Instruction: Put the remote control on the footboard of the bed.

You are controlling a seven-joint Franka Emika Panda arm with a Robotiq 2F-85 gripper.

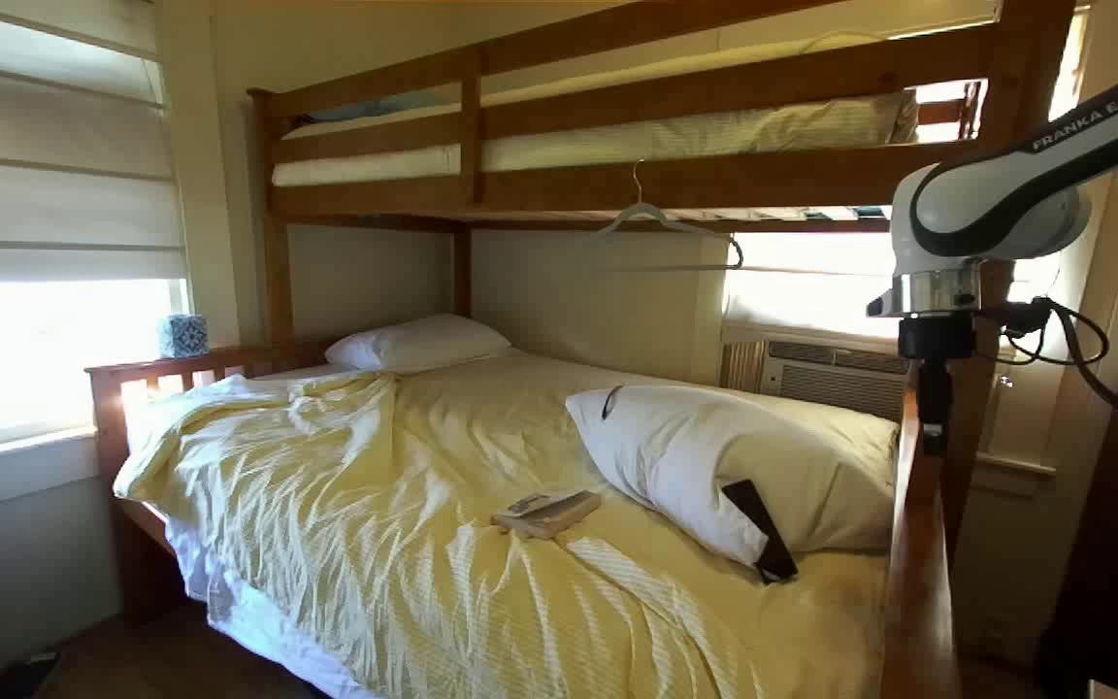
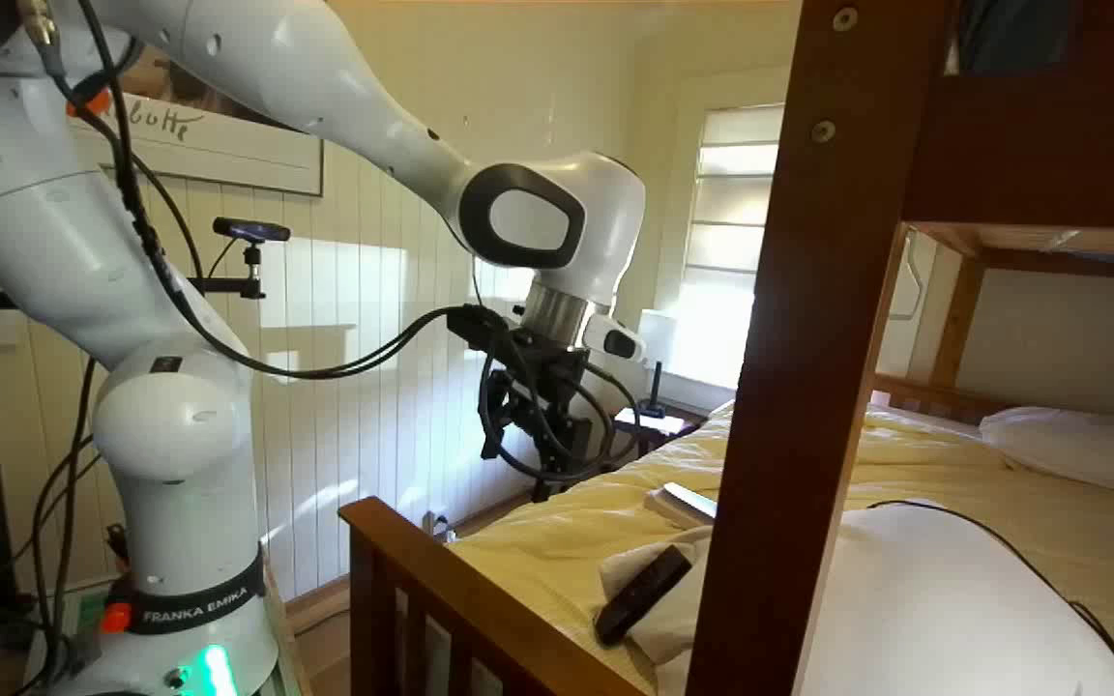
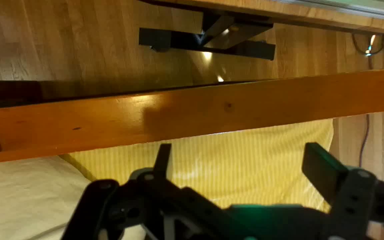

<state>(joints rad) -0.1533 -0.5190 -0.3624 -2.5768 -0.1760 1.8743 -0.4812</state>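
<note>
The black remote control leans on the side of a white pillow, its lower end on the yellow sheet; it also shows in an exterior view. It is out of the wrist view. The brown wooden footboard stands at the bed's end and shows in an exterior view. Its top edge crosses the wrist view. The bed has rumpled yellow sheets. My gripper is open, with only the sheet seen between its fingers. It hangs above the footboard area, apart from the remote control.
A white pillow lies by the footboard. A pale flat item lies mid-bed. A tall bunk post rises beside the arm. A hanger hangs from the upper bunk rail. Looped cables hang round the gripper.
</note>
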